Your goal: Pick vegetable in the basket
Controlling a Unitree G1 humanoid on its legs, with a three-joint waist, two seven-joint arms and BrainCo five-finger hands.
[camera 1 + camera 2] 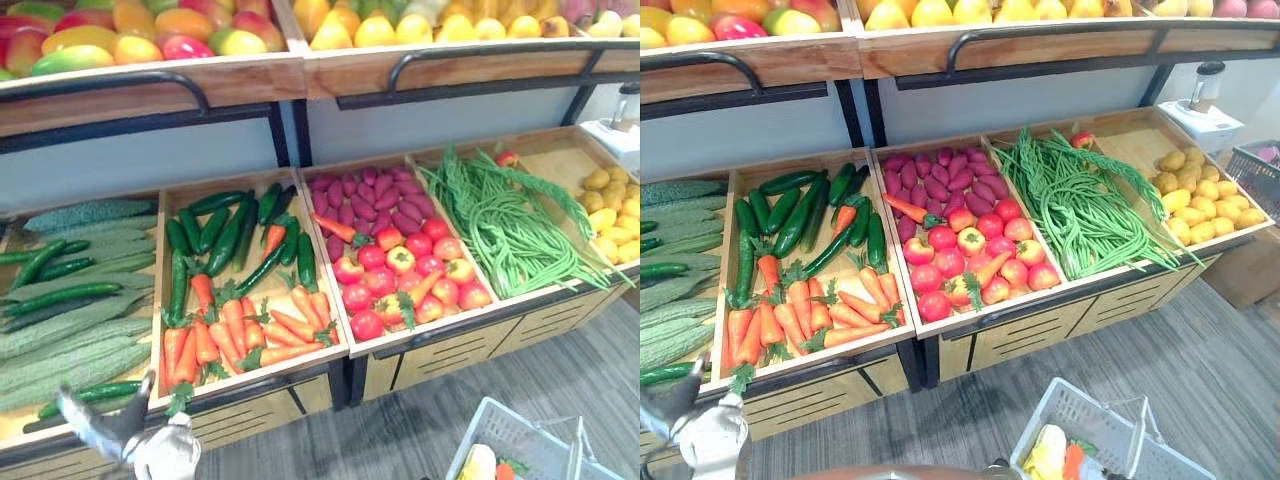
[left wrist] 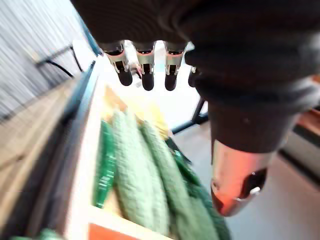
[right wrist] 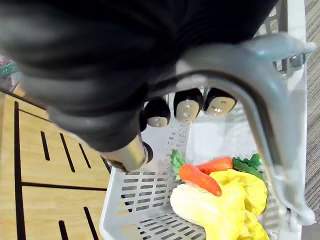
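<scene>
The right hand (image 3: pixel 186 107) was curled round the handle (image 3: pixel 265 135) of the white basket (image 3: pixel 145 200), which held carrots (image 3: pixel 199 179). The left hand (image 1: pixel 115 428) moved empty, fingers spread, just before the bumpy green gourds (image 1: pixel 70 335).

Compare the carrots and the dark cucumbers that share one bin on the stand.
Colour: the carrots are orange with green leafy tops; the cucumbers are dark green and bare.
Place: the carrots mostly fill the front of the wooden bin, the cucumbers the back.
Shape: the carrots taper to a point; the cucumbers keep an even width.
Both are long, loosely piled and in the same bin.
</scene>
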